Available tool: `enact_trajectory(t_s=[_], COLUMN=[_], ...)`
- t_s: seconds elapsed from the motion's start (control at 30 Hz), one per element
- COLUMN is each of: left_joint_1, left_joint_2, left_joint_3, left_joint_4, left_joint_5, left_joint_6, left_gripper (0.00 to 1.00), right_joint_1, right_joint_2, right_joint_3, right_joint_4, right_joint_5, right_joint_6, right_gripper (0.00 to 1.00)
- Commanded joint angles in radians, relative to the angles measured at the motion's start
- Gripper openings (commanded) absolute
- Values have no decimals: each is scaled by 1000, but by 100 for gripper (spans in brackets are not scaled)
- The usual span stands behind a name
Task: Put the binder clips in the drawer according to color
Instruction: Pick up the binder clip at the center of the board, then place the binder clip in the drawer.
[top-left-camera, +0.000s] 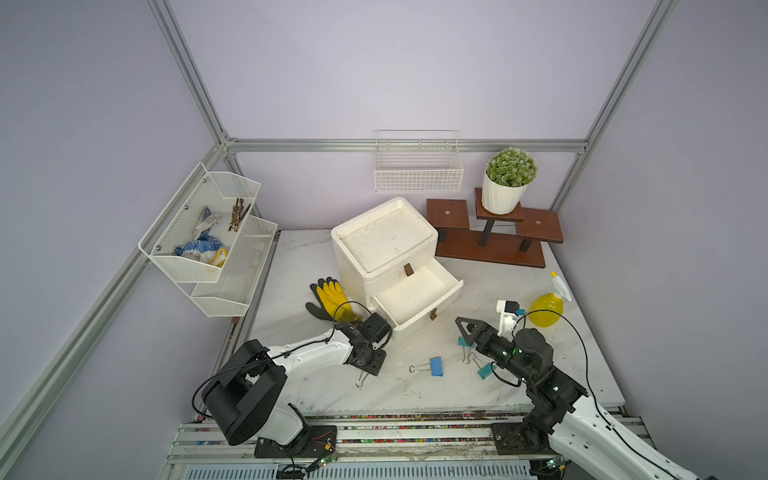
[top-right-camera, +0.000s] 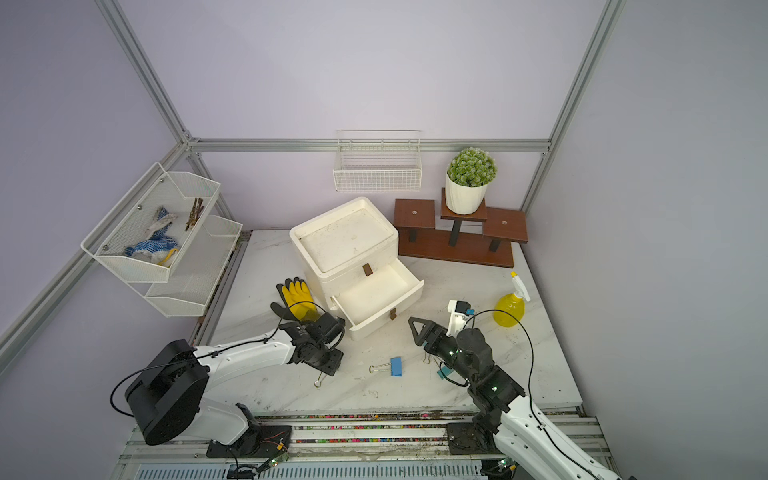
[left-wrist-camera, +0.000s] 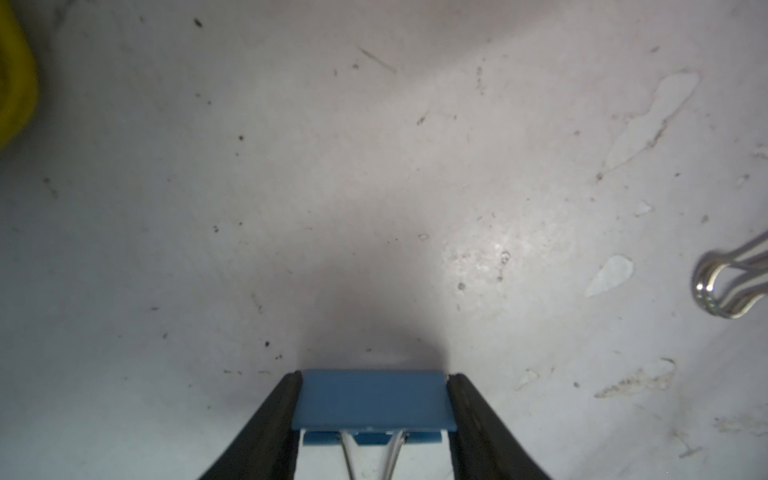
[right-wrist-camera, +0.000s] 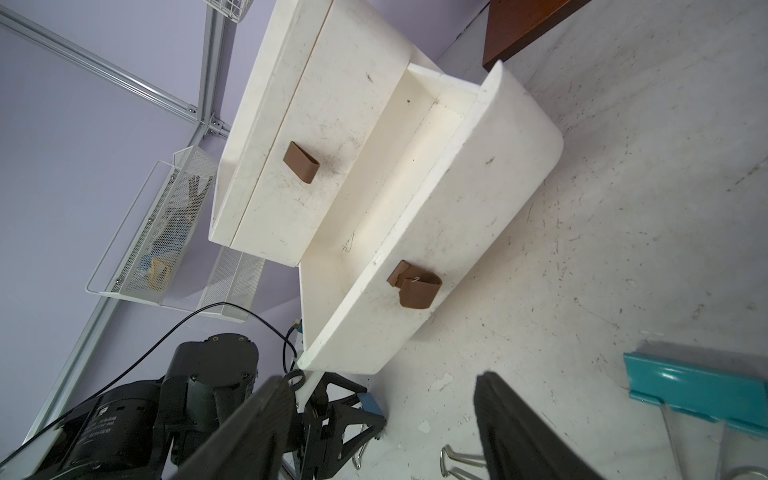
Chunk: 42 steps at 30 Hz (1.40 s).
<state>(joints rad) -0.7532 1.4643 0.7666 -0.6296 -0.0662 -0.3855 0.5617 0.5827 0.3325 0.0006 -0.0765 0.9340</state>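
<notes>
The left claw is closing on a blue binder clip down at the tabletop, near and left of the white drawer chest. The right claw hangs open near a teal clip. The pulled-out drawer looks empty, so most sorting seems left. Another blue clip lies between the arms, a small fold with silver wire loops.

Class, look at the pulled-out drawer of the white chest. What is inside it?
The open drawer shows only its bare white floor in both top views; nothing lies on it. Whatever part sits back under the chest is covered and cannot be checked.
</notes>
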Motion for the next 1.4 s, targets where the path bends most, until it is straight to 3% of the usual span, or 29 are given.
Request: enact_trajectory(t_s=[0.0, 0.17, 0.27, 0.47, 0.63, 0.8, 1.07, 1.23, 1.37], left_joint_1=[-1, -8, -55, -187, -269, -276, -111, -103, -103], left_joint_2=[-32, -124, -218, -325, -194, 24, 241, 290, 307], left_joint_3=[-4, 4, 42, 282, 598, 749, 805, 803, 784], left_joint_4=[11, -55, -150, -342, -405, -309, -180, -143, -159], left_joint_5=[-13, -45, -80, -156, -313, -487, -393, -345, -321], left_joint_6=[-25, -83, -148, -267, -200, -11, 134, 168, 154], left_gripper=[48, 43, 42, 42, 42, 43, 45, 44, 50], right_joint_1=[-5, -6, -6, -6, -6, -5, -6, -6, -6], right_joint_2=[-3, -11, -18, -41, -43, -60, -111, -110, -97], right_joint_3=[2, 2, 2, 21, 54, 55, 64, 50, 51], right_joint_4=[24, 18, 8, -18, -64, -70, -129, -123, -111], right_joint_5=[9, 12, 17, 53, 60, 58, 67, 59, 57], right_joint_6=[-4, -3, -3, -16, -40, -31, -39, -32, -32], right_gripper=[75, 75, 75, 75, 75, 75, 75, 75, 75])
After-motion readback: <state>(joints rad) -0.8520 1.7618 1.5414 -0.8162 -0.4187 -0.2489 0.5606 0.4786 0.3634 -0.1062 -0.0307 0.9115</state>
